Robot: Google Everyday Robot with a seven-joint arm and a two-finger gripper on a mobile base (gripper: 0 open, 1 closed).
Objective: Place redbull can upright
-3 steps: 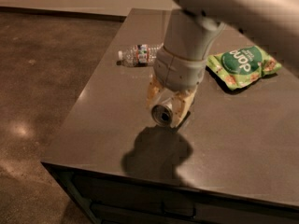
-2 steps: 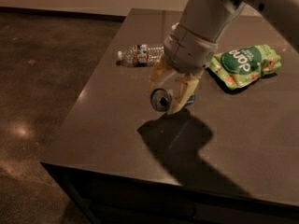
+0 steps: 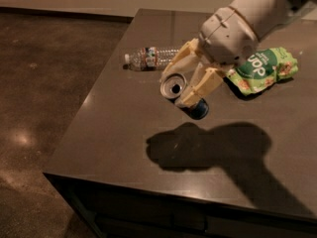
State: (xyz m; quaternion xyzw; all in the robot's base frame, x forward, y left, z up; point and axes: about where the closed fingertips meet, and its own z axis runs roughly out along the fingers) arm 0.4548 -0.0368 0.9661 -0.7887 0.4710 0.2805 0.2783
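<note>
**Can held in the air, lying over, not yet upright**

From the one camera view: the redbull can (image 3: pixel 197 109) is off the table (image 3: pixel 114 133), just right of the water bottle (image 3: pixel 148 58) and nearer to me than it. The gripper (image 3: pixel 177 87) has its two cream fingers (image 3: pixel 204 83) closed on the can's side wall, one on each side. The can is strongly tilted, with its silver top and opening towards the viewer and its blue end lower and farther right of the bottle. Its shadow (image 3: pixel 198 148) falls on the table apart from it, so I judge it hangs clear.

The can looks light, thin and smooth. I think it may slip or dent, so holding it at the middle of the body with moderate force seems right. Being slim and tall, it will probably tip easily when put down.

The arm comes from the upper right, beyond the bottle, with the wrist bent down and left. A green snack bag (image 3: pixel 262 68) lies far right of the bottle
</note>
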